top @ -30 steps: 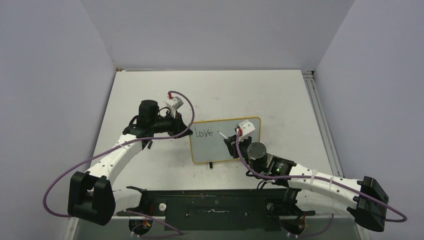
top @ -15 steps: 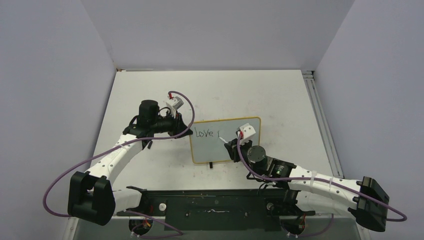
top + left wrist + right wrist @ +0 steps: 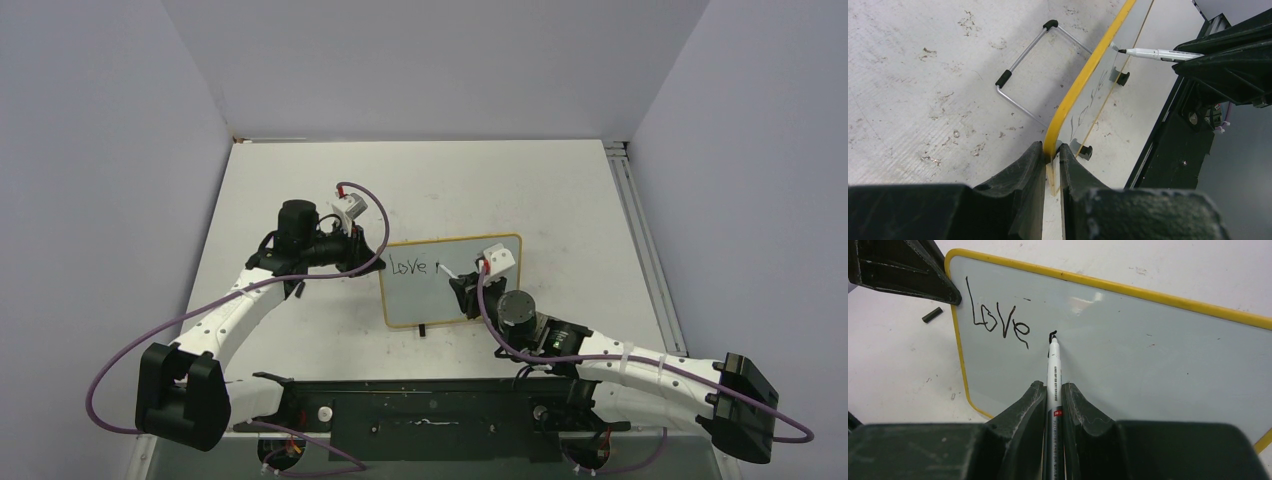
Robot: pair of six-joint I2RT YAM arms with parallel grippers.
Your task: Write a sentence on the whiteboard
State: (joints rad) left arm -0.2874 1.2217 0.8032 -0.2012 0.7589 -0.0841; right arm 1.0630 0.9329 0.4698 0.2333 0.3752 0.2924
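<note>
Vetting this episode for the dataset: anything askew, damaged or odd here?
Nothing stands out. Left tool clamps the whiteboard's yellow edge, right tool holds the marker, tip on the board after "Love". Table just shows scuff marks.

1. A robot lab test cell: plain pale walls point(image 3: 430, 60) box in a scuffed white table point(image 3: 480, 190).
2. Two arms point(image 3: 235, 315) with purple cables point(image 3: 93, 385) sit bolted to a black rail point(image 3: 430, 415).

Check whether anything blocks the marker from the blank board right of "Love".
Nothing visible does. The marker has its tip on the whiteboard just right of "Love", and the surface beyond it is bare. The left gripper clamps the board's left edge, clear of that stretch.
</note>
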